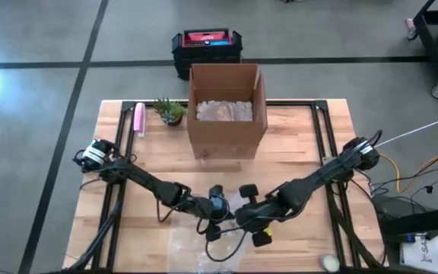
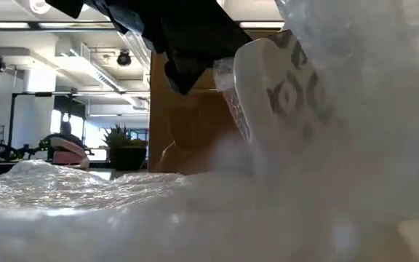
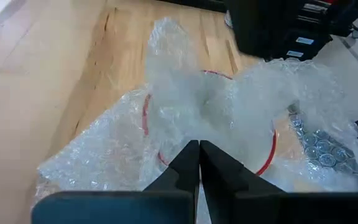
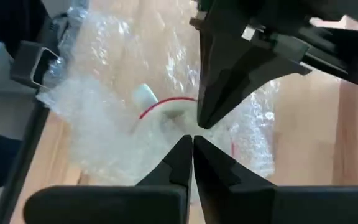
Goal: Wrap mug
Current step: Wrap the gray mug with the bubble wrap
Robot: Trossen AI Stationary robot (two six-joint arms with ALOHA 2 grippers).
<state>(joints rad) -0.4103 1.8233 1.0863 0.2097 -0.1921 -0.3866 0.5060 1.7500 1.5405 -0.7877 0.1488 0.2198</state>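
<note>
Both my arms meet at the near middle of the desk (image 1: 295,129), over the bubble wrap (image 3: 185,118). My left hand (image 3: 199,163) has its fingers pressed together, pinching a fold of the sheet. My right hand (image 4: 192,155) is closed too, nipping the wrap right where the left one reaches in. The mug (image 2: 282,102), white with a red rim, lies bundled in the film between them. I reckon I'm mid-fold; next I need to pull this flap across and tuck it tight.
</note>
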